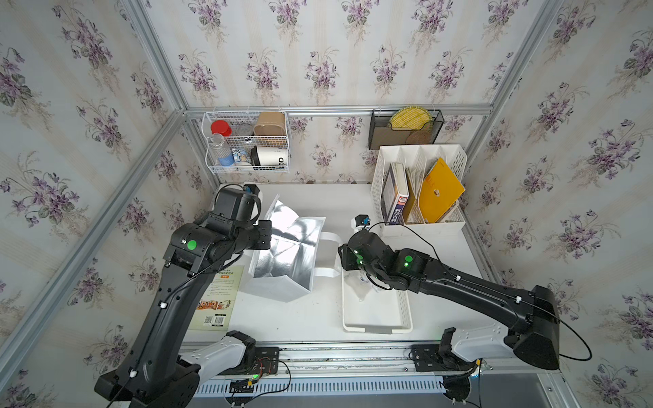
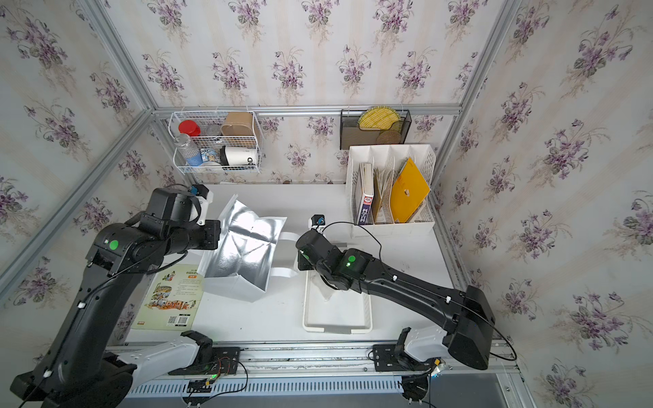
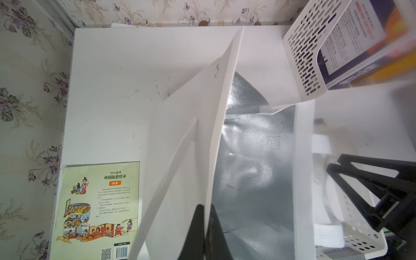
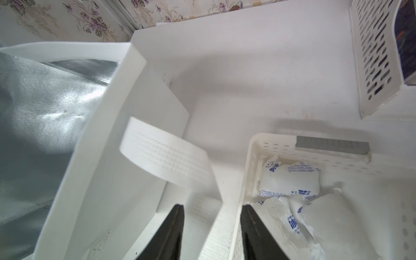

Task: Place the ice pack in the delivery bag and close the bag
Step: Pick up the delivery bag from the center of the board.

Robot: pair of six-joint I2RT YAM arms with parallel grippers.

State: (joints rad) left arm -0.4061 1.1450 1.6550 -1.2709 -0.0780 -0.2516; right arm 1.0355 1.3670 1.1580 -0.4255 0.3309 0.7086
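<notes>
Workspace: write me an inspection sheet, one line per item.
Surface: white table, a few dark scuffs.
Job's things: delivery bag stands open, foil lining showing; ice pack lies with others in the white tray.
Clutter: picture book flat beside the bag; file rack holding books.
Grippers: left gripper shut on the bag's wall; right gripper open between bag and tray, holding nothing.
Cables: black cable loops off the right arm's base; wires at the front rail.
Surroundings: floral wallpaper, wire basket of bottles and cups, black mesh holder.
</notes>
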